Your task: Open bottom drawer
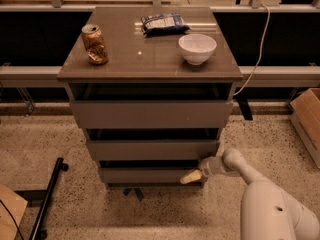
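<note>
Barely begun — the gripper point(193, 176), open or closed I cannot tell, sits at the right front of the bottom drawer point(145, 175), hardly out.

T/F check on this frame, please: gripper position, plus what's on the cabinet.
1. The gripper is at the right end of the bottom drawer front. True.
2. The bowl is on the floor. False: it sits on the cabinet top.
3. The can stands on the picture-left side of the cabinet top. True.
4. The bag lies inside the bowl. False: it lies behind the bowl, apart from it.
</note>
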`<state>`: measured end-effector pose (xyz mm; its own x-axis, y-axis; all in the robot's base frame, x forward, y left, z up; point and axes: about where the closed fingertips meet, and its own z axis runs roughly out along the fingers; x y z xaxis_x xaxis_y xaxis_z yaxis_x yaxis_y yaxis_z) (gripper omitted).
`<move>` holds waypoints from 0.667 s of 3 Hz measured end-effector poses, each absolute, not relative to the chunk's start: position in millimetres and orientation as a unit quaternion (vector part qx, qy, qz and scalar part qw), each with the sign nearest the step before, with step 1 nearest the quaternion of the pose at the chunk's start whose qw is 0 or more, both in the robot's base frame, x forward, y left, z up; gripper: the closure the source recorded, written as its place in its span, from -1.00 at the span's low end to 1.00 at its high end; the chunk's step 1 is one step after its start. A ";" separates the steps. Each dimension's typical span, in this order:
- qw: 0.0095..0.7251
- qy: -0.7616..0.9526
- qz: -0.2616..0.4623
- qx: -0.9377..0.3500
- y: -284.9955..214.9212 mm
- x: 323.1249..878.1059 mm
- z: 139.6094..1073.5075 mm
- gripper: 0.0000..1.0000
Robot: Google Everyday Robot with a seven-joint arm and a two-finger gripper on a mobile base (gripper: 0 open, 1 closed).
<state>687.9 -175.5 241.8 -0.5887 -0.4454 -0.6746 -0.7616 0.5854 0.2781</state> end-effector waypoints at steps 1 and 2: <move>0.280 0.841 0.298 -0.353 -161.8 689.5 231.9 -1.00; 0.280 0.842 0.298 -0.353 -162.1 687.8 231.7 -0.62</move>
<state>687.8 -162.1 231.7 -0.5937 -0.4276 -0.6817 -0.7612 0.5731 0.3036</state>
